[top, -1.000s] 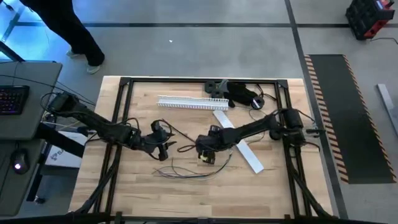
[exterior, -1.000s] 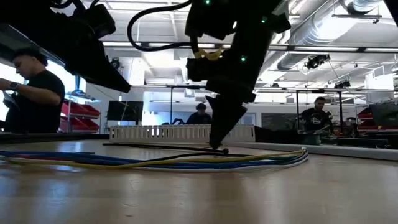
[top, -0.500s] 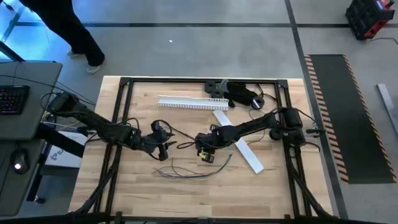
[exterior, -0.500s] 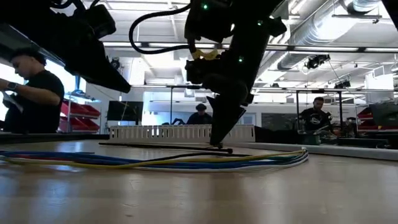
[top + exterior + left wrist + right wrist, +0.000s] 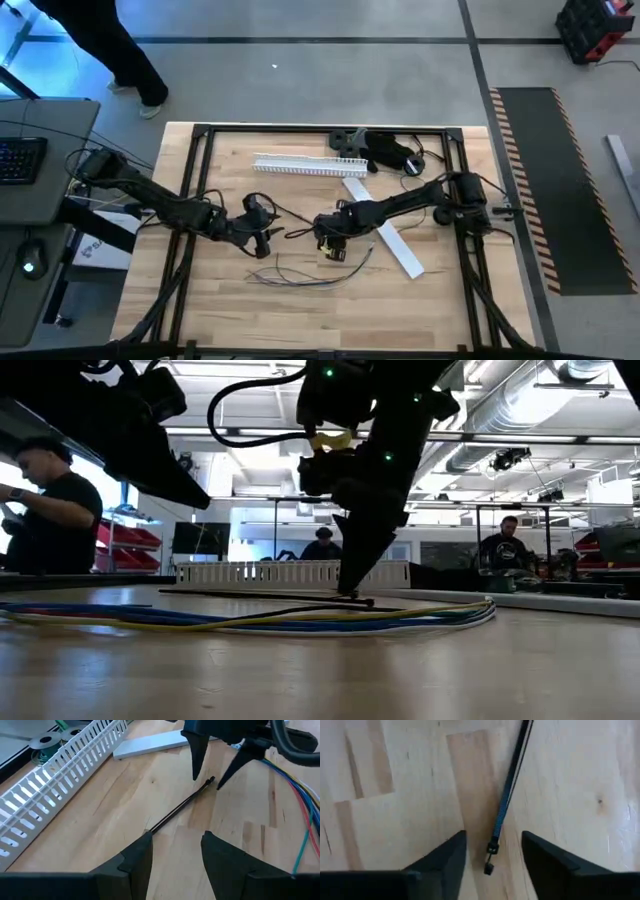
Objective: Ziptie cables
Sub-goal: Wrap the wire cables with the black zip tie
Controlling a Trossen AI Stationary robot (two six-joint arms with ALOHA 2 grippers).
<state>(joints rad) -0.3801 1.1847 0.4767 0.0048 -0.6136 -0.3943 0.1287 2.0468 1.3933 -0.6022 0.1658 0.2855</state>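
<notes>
A black zip tie [image 5: 180,806] lies flat on the wooden table between my two grippers. My right gripper [image 5: 493,834] points down over its head end [image 5: 490,856], open, one finger on each side with a gap. My left gripper [image 5: 177,835] is open and low at the tie's tail end [image 5: 151,829], which lies by one fingertip. The cables [image 5: 310,277], thin coloured wires, lie loose on the table nearer the front edge, and show again in the low view [image 5: 300,618].
A white slotted duct [image 5: 300,165] and a flat white strip [image 5: 388,240] lie toward the far and right side. A black gadget [image 5: 385,150] sits at the far edge. A dark metal frame [image 5: 200,135] borders the table. People stand in the room behind.
My right gripper has drawn slightly up over the zip tie's head end and stays open. The zip tie and the cables lie as before.
</notes>
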